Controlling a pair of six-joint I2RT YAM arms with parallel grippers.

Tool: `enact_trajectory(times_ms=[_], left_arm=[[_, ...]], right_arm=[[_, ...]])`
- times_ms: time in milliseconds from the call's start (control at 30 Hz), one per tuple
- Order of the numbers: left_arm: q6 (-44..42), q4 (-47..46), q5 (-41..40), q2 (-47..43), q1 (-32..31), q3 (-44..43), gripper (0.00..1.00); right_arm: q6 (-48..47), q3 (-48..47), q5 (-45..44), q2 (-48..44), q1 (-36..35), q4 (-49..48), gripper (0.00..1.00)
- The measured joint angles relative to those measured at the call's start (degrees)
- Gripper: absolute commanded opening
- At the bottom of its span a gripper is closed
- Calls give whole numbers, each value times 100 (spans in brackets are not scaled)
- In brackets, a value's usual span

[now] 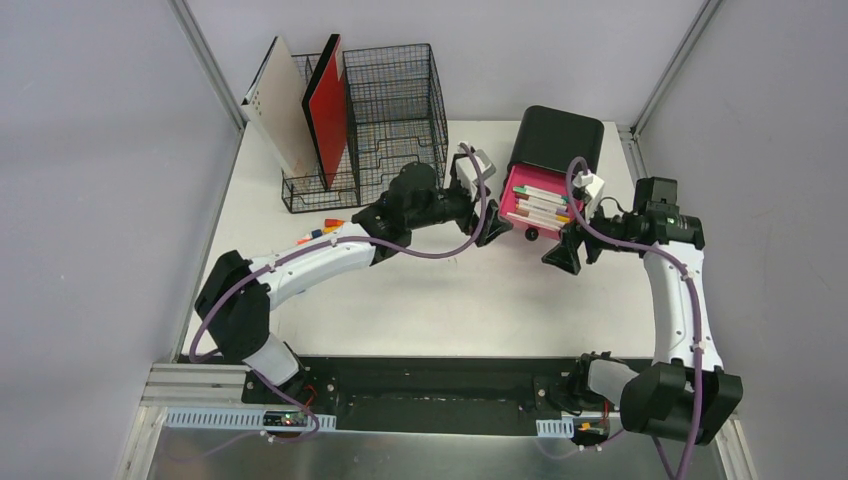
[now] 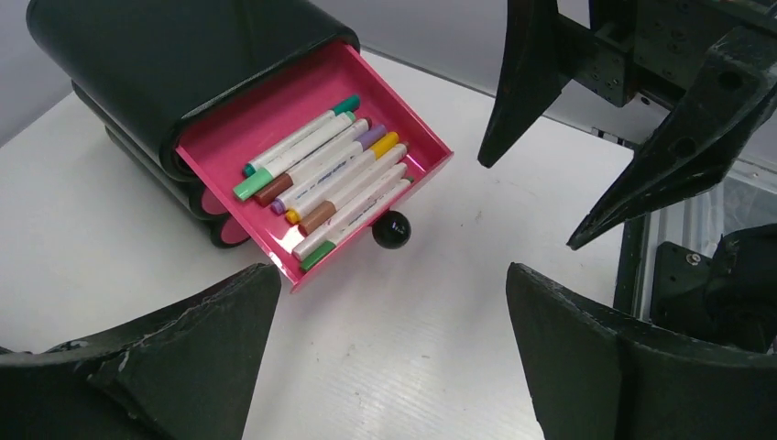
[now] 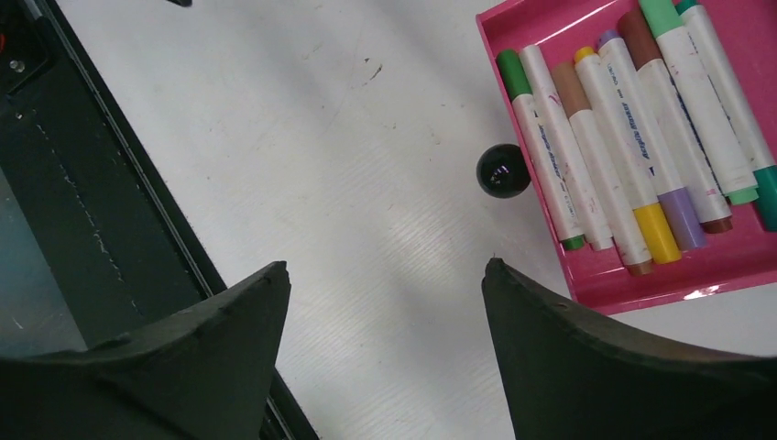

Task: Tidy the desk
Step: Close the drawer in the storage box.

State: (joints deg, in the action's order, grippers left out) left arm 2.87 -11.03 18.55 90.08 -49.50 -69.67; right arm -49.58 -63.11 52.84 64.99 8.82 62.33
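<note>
Desk (image 1: 420, 300): white, flat, faintly ribbed top with metal-framed edges, spread under both arms, whose bases sit at its near edge.
Drawer (image 2: 275, 128): glossy pink plastic tray, pulled out of the Box and seemingly tilting down.
Box (image 2: 165, 55): rounded, smooth black shell at the far right.
Knob (image 2: 391, 229): small shiny black ball at the Drawer's lip.
Markers (image 2: 321, 174): slick white barrels with coloured caps, lying side by side in the Drawer.
Loose pens (image 1: 322, 232): by the left forearm, half hidden, so I can't count them.
Left gripper (image 2: 389, 275): jaws spread wide and empty, facing the Drawer front.
Right gripper (image 3: 385, 266): jaws apart with nothing between them, near the Knob.
Risk: the two grippers crowd one spot and could knock together. An off-centre push might skew the Drawer or shove the Box back. The forearm could sweep the Loose pens.
</note>
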Motion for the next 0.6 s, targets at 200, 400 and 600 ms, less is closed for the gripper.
enact_trajectory(times_ms=[200,400,600], left_arm=[[9,-358,-4,-17,2,507,98],[26,-400,-50,-24,4,1106,95],[-15,-540,-260,-42,4,1241,95]], right_arm=[[-802,-39,-138,289,-125,138,39],[-1290,-59,-426,636,-918,136,8],[-1541,-103,-857,901,-1523,46,3]])
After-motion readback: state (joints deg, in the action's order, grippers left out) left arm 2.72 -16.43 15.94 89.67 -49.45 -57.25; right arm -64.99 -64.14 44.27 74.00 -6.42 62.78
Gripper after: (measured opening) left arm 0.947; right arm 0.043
